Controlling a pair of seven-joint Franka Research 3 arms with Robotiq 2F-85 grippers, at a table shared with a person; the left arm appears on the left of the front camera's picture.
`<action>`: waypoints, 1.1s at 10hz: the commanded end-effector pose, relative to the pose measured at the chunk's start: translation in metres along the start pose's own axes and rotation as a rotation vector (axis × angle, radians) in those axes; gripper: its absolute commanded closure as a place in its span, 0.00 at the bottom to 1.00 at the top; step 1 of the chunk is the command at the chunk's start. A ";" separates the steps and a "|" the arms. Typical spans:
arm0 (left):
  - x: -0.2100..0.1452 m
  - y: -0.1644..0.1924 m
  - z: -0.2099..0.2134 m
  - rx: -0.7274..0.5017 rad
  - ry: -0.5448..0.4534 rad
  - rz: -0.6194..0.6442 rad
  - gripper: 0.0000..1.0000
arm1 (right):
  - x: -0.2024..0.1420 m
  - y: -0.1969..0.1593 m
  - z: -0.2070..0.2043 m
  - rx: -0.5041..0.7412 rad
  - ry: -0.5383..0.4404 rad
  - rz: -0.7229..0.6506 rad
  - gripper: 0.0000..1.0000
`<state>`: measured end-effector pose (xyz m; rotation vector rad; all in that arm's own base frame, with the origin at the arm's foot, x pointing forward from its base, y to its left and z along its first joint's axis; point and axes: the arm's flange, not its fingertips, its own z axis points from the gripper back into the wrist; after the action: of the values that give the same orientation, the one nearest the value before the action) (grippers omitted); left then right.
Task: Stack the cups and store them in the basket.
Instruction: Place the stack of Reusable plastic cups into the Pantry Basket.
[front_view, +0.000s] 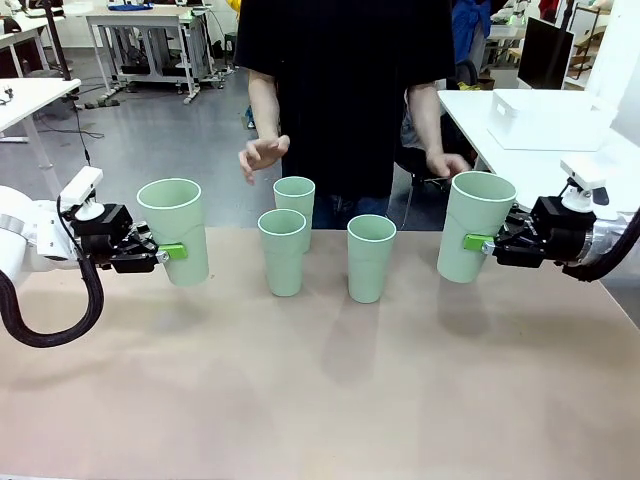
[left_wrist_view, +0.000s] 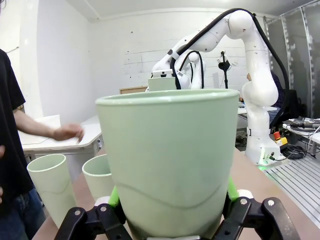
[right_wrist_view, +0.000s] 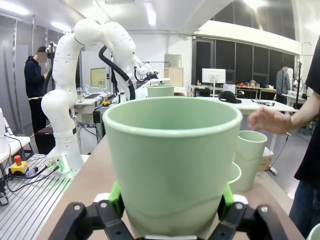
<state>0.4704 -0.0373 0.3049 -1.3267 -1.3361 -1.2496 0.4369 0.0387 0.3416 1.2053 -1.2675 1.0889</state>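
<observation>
I am looking across the brown table (front_view: 320, 400), with the basket (front_view: 548, 120) sitting on a white side table (front_view: 480, 110) at the far right, well apart from the cups. Storing is therefore waiting on stacking, I judge.

The left gripper (front_view: 178, 251) is clamping the left cup (front_view: 175, 228) and the right gripper (front_view: 476, 242) is clamping the right cup (front_view: 478, 222). Both cups are upright and seemingly raised off the table. I am gripping low on the walls, probably to keep the rims free for nesting.

Three standing cups (front_view: 371, 257) are waiting mid-table between them, likely as stacking targets. The person's hands (front_view: 262, 155) are hovering beyond, touching nothing.
</observation>
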 end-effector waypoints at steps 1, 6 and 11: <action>0.003 -0.001 -0.001 -0.001 0.001 -0.007 0.15 | 0.002 0.001 0.000 0.008 0.007 0.004 0.14; 0.003 -0.001 -0.001 -0.001 0.001 -0.007 0.15 | 0.002 0.001 0.000 0.008 0.007 0.004 0.14; 0.003 -0.001 -0.001 -0.001 0.001 -0.007 0.15 | 0.002 0.001 0.000 0.008 0.007 0.004 0.14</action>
<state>0.4704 -0.0373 0.3049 -1.3267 -1.3361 -1.2496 0.4369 0.0387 0.3416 1.2053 -1.2675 1.0889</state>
